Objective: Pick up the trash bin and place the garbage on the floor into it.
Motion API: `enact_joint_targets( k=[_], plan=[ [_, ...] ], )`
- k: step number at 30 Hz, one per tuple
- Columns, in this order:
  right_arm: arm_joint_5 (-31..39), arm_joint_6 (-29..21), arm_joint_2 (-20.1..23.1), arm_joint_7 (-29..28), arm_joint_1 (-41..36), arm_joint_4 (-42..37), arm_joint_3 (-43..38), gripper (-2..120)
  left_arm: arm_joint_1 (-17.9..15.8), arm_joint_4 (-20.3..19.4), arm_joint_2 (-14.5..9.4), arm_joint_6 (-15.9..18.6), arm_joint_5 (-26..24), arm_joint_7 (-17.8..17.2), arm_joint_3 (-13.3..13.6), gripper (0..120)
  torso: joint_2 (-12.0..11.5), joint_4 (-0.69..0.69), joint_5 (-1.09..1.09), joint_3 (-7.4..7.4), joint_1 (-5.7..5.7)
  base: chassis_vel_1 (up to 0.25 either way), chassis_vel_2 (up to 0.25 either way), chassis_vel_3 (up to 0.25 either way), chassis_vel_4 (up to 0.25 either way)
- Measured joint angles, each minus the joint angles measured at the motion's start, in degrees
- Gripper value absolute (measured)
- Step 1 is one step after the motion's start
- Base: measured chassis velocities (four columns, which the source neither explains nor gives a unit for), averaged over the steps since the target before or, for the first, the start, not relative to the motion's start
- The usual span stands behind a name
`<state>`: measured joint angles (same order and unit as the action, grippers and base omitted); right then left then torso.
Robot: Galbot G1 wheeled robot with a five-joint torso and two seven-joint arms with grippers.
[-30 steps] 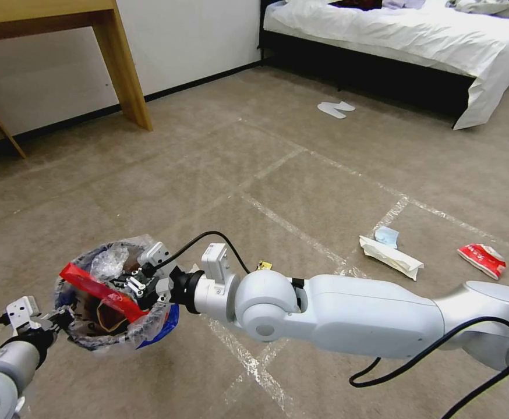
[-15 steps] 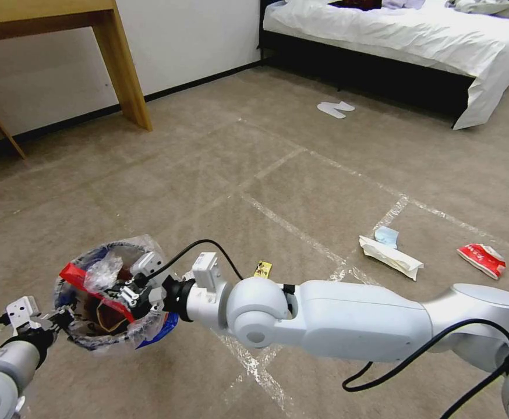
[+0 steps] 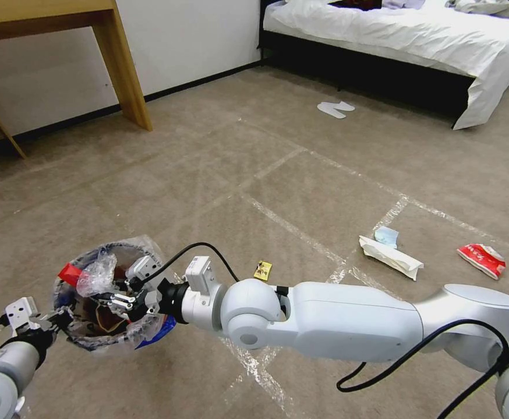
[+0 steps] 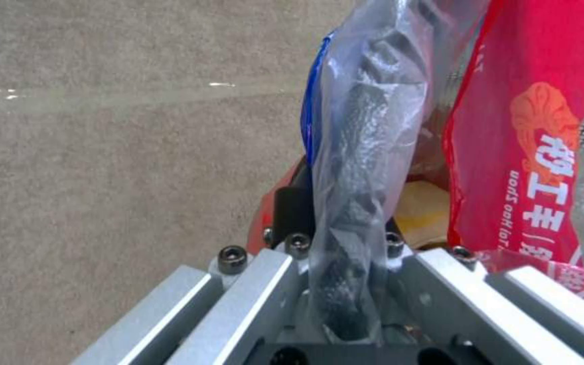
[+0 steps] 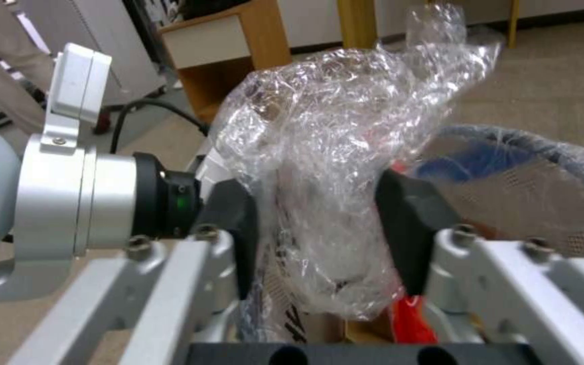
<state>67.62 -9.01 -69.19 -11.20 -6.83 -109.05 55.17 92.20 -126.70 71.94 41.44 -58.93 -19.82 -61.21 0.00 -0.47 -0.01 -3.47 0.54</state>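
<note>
The left gripper (image 3: 56, 319) clenched the near rim of the trash bin (image 3: 94, 340) and held it clear of the floor at the robot's lower left; in the left wrist view its jaws stood closed on the bin's wall and the crinkly clear liner (image 4: 360, 152). The right gripper (image 3: 117, 298) reached across from the robot's right and sat over the bin's mouth, its black pads (image 5: 407, 223) set apart on either side of a crumpled clear plastic wad (image 5: 339, 167), touching it at most loosely; whether the wad was let go or lightly gripped could not be told. A red wrapper strip (image 3: 68, 271) lay across the opening, with a brown paper bag (image 3: 106, 317) beneath it. The governing relation was that the wad lay directly above the open bin, so a release should send it downward into the bin. The remaining garbage lay well apart to the robot's right on the carpet (image 3: 237, 174): a tiny yellow wrapper (image 3: 262, 269) just beyond the right forearm, then a white packet (image 3: 391, 257) with a blue mask (image 3: 387, 235) touching its far end, then a red-white packet (image 3: 482, 259). The white packet's long axis ran obliquely, from far-left to near-right. The right arm was judged the nearer to all of these.
</note>
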Motion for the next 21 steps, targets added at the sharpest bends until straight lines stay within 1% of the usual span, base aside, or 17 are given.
enact_joint_targets(
  k=[1, 2, 3, 5, 6, 8, 9, 12, 17, 21],
  plan=[
    [-0.2, 0.0, -0.2, 0.0, 0.0, 0.1, 0.0, 54, 0.0, -0.1, 0.0, 0.0, 0.0, 0.0, -0.1, 1, 0.0, 0.00, 0.00, 0.00, 0.00, 0.000, 0.000, 0.000, 0.000],
    [-0.3, 0.0, -0.2, 0.0, 0.0, 0.2, 0.0, 58, 0.0, -0.1, 0.0, 0.0, 0.0, 0.0, -0.1, 1, 0.0, 0.00, 0.00, 0.00, 0.00, 0.000, 0.000, 0.000, 0.000],
    [-0.3, 0.0, -0.2, 0.0, 0.0, 0.2, 0.0, 58, 0.0, -0.1, 0.0, 0.0, 0.0, 0.0, -0.1, 1, 0.0, 0.00, 0.00, 0.00, 0.00, 0.000, 0.000, 0.000, 0.000],
    [-0.3, 0.0, -0.2, 0.0, 0.1, 0.2, 0.0, 68, 0.0, -0.1, 0.0, 0.0, -0.1, 0.0, -0.2, 1, 0.0, 0.00, 0.00, 0.00, 0.00, 0.000, 0.000, 0.000, 0.000],
    [-0.3, 0.0, -0.2, 0.0, 0.1, 0.2, 0.0, 68, 0.0, -0.1, 0.0, 0.0, -0.1, 0.0, -0.2, 1, 0.0, 0.00, 0.00, 0.00, 0.00, 0.000, 0.000, 0.000, 0.000],
    [-0.3, 0.0, -0.1, 0.1, 0.1, 0.2, -0.1, 80, 0.1, -0.1, 0.2, -0.1, 0.0, 0.0, -0.2, 1, 0.0, 0.00, 0.01, 0.00, 0.00, 0.000, 0.000, 0.000, 0.000],
    [-0.3, 0.0, -0.1, 0.1, 0.1, 0.2, -0.1, 80, 0.1, -0.1, 0.2, -0.1, 0.0, 0.0, -0.2, 1, 0.0, 0.00, 0.01, 0.00, 0.00, 0.000, 0.000, 0.000, 0.000],
    [-0.3, 0.1, -0.1, 0.2, 0.2, 0.2, -0.3, 96, 0.0, 0.0, 0.3, -0.1, 0.1, 0.1, -0.2, 1, 0.0, 0.00, 0.01, 0.00, 0.00, 0.000, 0.000, 0.000, 0.000],
    [-0.4, 0.2, -0.1, 0.2, 0.2, 0.2, -0.4, 100, 0.0, 0.1, 0.4, -0.3, 0.2, 0.1, -0.2, 1, 0.0, 0.00, 0.01, 0.00, 0.00, 0.000, 0.000, 0.000, 0.000],
    [-0.5, 0.2, 0.0, 0.2, 0.1, 0.2, -0.6, 100, 0.1, 0.2, 0.5, -0.4, 0.4, 0.3, -0.2, 1, 0.0, 0.00, 0.01, 0.00, 0.00, 0.000, 0.000, 0.000, 0.000]
  ],
)
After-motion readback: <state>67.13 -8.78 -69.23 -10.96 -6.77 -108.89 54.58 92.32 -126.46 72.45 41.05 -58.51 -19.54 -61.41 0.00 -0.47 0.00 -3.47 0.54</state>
